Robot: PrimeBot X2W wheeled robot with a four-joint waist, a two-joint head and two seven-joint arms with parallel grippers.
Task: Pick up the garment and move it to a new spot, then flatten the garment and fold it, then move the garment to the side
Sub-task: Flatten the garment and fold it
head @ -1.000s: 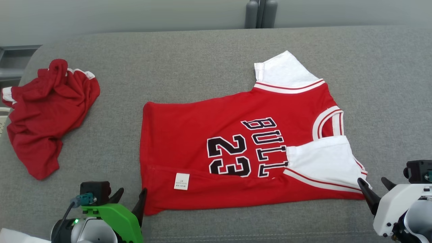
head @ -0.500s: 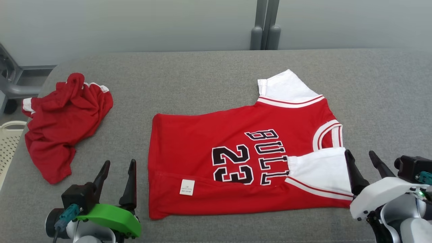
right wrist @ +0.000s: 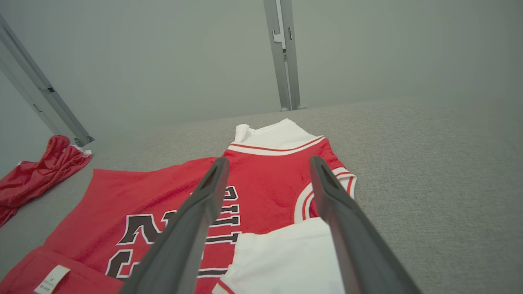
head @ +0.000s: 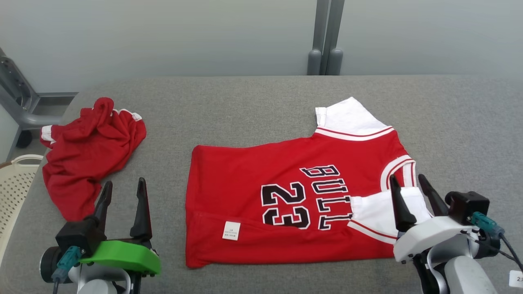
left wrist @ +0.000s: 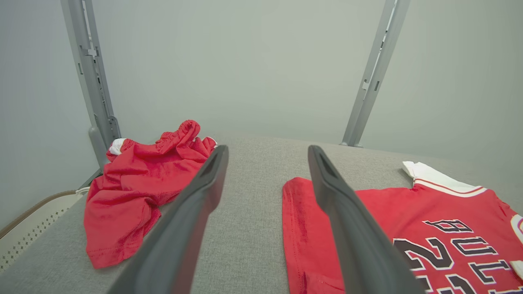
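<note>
A red jersey (head: 245, 183) with black "BULLS 23" lettering and white sleeves lies flat on the grey cushion (head: 253, 106), its near long edge folded over so a white label (head: 231, 230) shows. The same jersey (left wrist: 367, 220) lies right of my left fingers, and the jersey (right wrist: 163, 196) spreads under my right ones. My left gripper (head: 124, 188) stands open, raised, left of the jersey's hem. My right gripper (head: 408, 183) is open above the folded white sleeve (head: 376, 212), holding nothing.
A crumpled red garment (head: 86, 151) lies at the cushion's far left, also seen as a red heap (left wrist: 135, 188). A cream perforated basket (head: 12, 188) stands beside the cushion's left edge. Metal posts (head: 325, 36) rise behind the cushion against a pale wall.
The head camera has tilted up, showing more wall. Both grippers have lifted away from the jersey's near edge and now stand raised and open; the fold stays in place.
</note>
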